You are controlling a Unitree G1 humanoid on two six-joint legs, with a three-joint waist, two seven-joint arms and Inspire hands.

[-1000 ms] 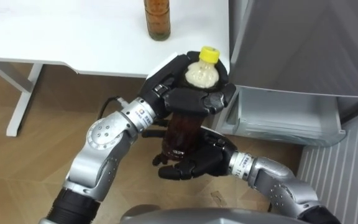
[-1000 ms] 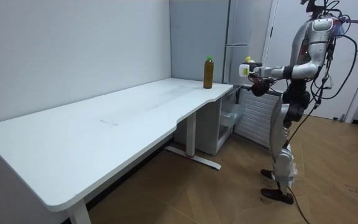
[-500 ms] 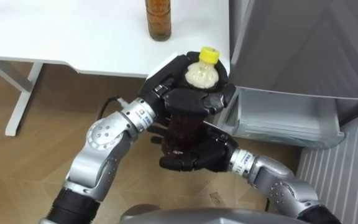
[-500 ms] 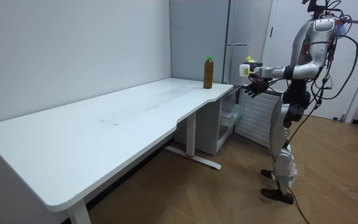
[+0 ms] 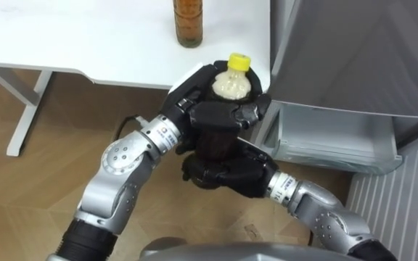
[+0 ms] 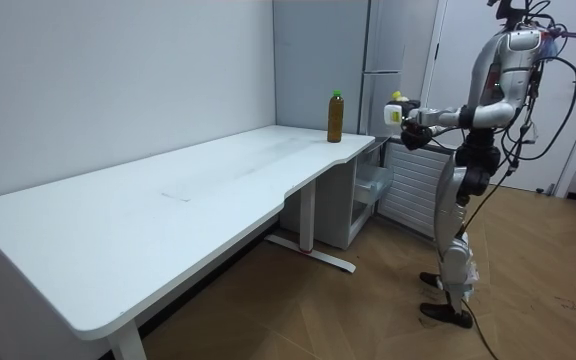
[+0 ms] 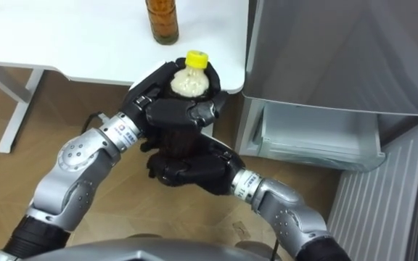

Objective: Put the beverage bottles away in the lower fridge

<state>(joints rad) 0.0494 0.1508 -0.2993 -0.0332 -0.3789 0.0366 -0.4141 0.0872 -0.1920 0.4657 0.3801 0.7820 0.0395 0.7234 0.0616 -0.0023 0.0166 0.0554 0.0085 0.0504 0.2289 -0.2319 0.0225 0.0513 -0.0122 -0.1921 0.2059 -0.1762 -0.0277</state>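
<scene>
A dark drink bottle (image 5: pixel 232 82) with a yellow cap is upright in front of my chest, between the table corner and the fridge. My left hand (image 5: pixel 210 116) is curled round its upper body just under the neck. My right hand (image 5: pixel 222 174) wraps round its lower part from below. The same bottle (image 7: pixel 189 80) shows between both hands in the right eye view, and the room view has it (image 6: pixel 398 98) at chest height. A second bottle (image 5: pixel 188 22) of amber drink stands on the white table (image 5: pixel 85 43) near its corner.
The grey fridge (image 5: pixel 347 51) stands to my right. Its lower compartment is open, with a pale drawer (image 5: pixel 336 141) pulled out. The radiator-like white panel (image 5: pixel 390 210) is at lower right. The room view has me standing on the wooden floor beside the table end (image 6: pixel 353 145).
My right hand, open under the bottle before, has risen and curled round its lower part. The bottle and left hand shifted slightly sideways.
</scene>
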